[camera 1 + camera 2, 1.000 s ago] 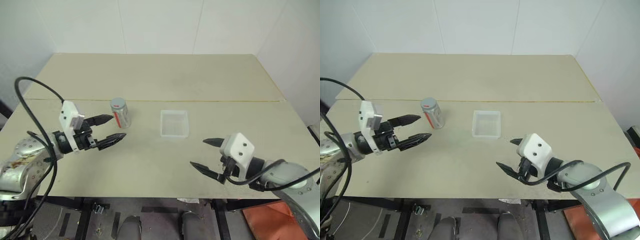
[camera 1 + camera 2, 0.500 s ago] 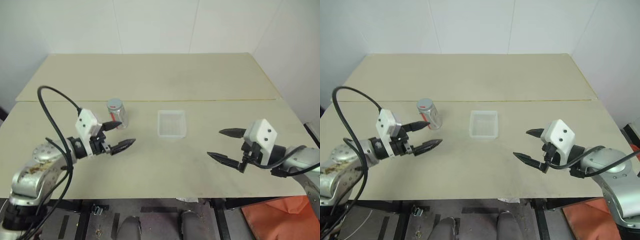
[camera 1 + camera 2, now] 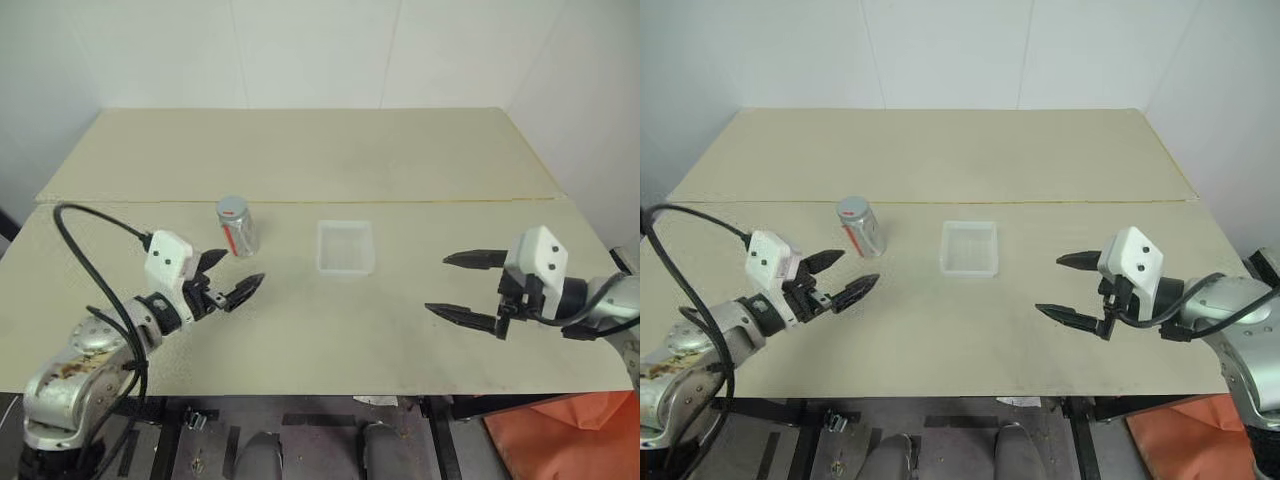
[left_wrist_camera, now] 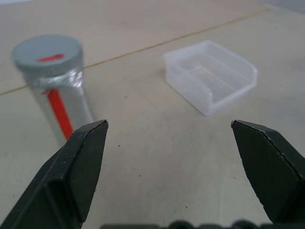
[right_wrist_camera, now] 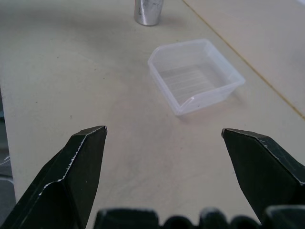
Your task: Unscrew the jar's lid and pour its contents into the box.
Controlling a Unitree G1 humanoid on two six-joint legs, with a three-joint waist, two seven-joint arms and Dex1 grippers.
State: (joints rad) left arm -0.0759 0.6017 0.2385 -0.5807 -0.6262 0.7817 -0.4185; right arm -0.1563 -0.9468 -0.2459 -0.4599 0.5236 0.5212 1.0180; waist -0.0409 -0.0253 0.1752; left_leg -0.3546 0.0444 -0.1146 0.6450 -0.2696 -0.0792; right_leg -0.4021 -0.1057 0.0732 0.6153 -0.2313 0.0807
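Note:
The jar (image 3: 237, 228), a silvery cylinder with a red stripe, stands upright on the table left of centre, its grey lid (image 3: 231, 208) screwed on. Its contents are hidden behind the shiny wall. The clear box (image 3: 345, 247) sits to the right of the jar. My left gripper (image 3: 240, 268) is open, just in front of the jar and not touching it; the left wrist view has the jar (image 4: 57, 95) past one fingertip. My right gripper (image 3: 438, 283) is open and holds nothing, well to the right of the box (image 5: 195, 76).
The beige table (image 3: 320, 150) has a seam running across behind the jar and box. White walls close off the back and right side. The table's front edge lies just below both arms.
My right gripper has swung rightward and a little up, away from the front edge. My left gripper has turned and dropped slightly near the jar. Jar and box have stayed put.

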